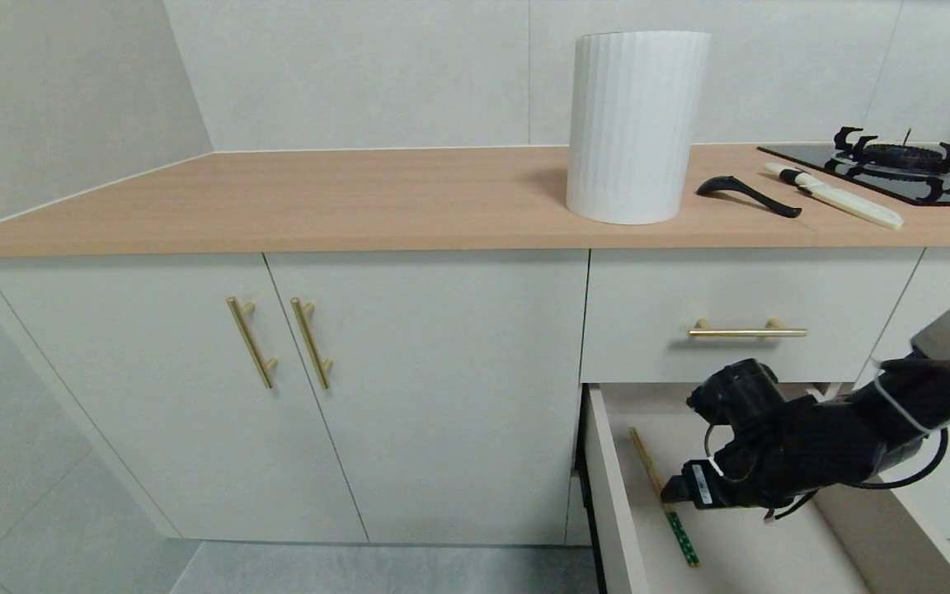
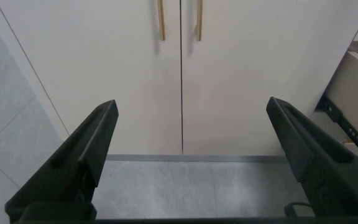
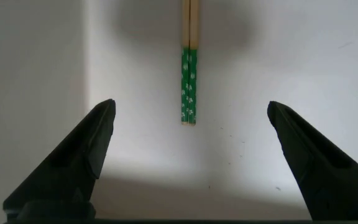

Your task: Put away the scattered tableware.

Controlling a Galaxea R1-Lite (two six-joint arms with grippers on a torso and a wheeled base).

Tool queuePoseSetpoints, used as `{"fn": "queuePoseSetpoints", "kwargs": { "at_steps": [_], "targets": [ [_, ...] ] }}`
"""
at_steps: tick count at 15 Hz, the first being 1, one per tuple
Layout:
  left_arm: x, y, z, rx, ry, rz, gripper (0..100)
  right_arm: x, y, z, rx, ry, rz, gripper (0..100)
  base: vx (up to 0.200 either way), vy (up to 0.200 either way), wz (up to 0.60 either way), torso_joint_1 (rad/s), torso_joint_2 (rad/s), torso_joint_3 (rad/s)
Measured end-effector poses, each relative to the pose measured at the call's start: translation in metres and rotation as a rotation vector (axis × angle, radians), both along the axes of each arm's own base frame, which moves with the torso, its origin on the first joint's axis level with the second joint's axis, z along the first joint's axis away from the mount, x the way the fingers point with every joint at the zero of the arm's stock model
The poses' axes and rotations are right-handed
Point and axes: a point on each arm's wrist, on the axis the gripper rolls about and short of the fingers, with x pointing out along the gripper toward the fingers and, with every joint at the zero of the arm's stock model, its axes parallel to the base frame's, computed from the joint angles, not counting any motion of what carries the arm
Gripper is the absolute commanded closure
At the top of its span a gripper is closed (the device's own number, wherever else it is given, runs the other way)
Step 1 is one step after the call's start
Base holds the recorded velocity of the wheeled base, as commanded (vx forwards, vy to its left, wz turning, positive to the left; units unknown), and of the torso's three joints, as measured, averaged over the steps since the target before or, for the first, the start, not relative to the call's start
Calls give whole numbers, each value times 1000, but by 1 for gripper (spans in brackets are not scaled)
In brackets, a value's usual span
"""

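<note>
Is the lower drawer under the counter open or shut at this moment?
Open. The lower drawer is pulled out, its inside in view, and the chopsticks lie on its floor. The upper drawer is shut.

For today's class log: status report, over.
Left gripper, right gripper: jaws open, empty. Green-tipped wooden chopsticks lie in open pale drawer. Nothing blocking.

Green-ended chopsticks (image 1: 648,466) in open drawer (image 1: 612,495), knife (image 1: 842,198) on countertop (image 1: 359,198)

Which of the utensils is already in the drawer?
The green-tipped chopsticks, lying in the open lower drawer. The black utensil and the white knife are both up on the countertop.
</note>
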Motion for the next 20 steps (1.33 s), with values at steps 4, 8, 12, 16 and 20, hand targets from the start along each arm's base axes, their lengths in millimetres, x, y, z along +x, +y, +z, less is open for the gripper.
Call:
{"fn": "queuePoseSetpoints", "kwargs": {
  "at_steps": [4, 8, 12, 16, 20],
  "targets": [
    [0, 0, 0, 0, 0, 0, 0, -21, -30, 69, 23, -171, -19, 0, 0, 0, 0, 0, 0, 0],
    [0, 0, 0, 0, 0, 0, 0, -41, -65, 121, 18, -343, -80, 0, 0, 0, 0, 0, 0, 0],
    [0, 0, 0, 0, 0, 1, 0, -51, -72, 139, 17, -417, -92, 0, 0, 0, 0, 0, 0, 0],
    [0, 0, 0, 0, 0, 0, 0, -55, -73, 145, 17, -441, -93, 0, 0, 0, 0, 0, 0, 0],
    [0, 0, 0, 0, -3, 0, 0, -59, -73, 150, 15, -461, -93, 0, 0, 0, 0, 49, -188, -198]
  ]
}}
